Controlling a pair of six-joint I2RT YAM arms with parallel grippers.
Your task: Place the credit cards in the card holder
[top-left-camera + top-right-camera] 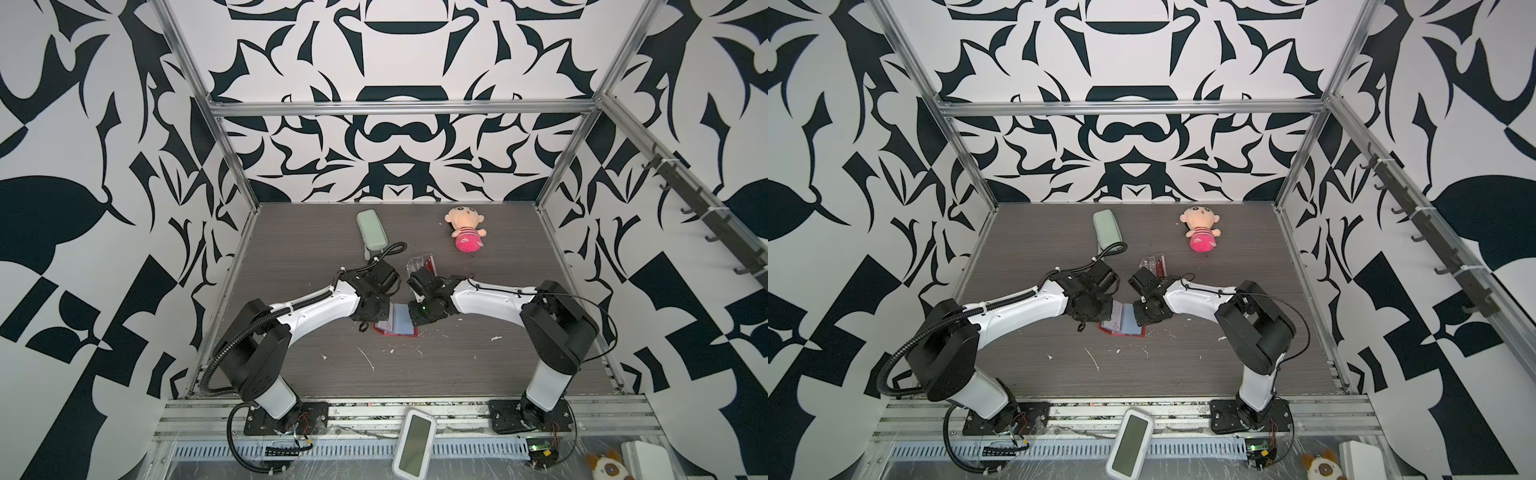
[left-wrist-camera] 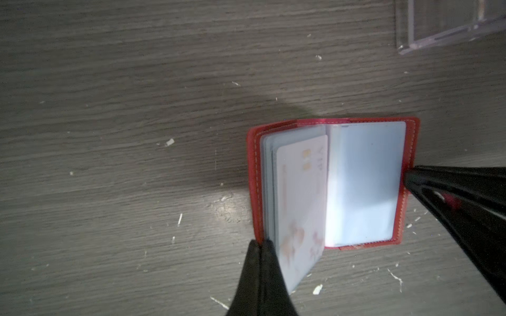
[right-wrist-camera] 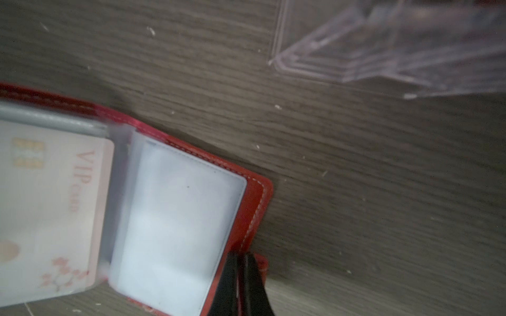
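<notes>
A clear acrylic box stands just behind the work, partly hidden by the right wrist; a pale green oblong case and a pink-bodied plush doll lie well back on the grey wood-grain surface; both arms crowd over the red leather-look card holder, open at mid-surface, spine running front to back, leaves spread left and right; a pale VIP-lettered credit card sits in a clear sleeve on its left leaf; the right tool is clamped on the right cover's edge; the left tool, fingers together, meets the left leaf's corner.
</notes>
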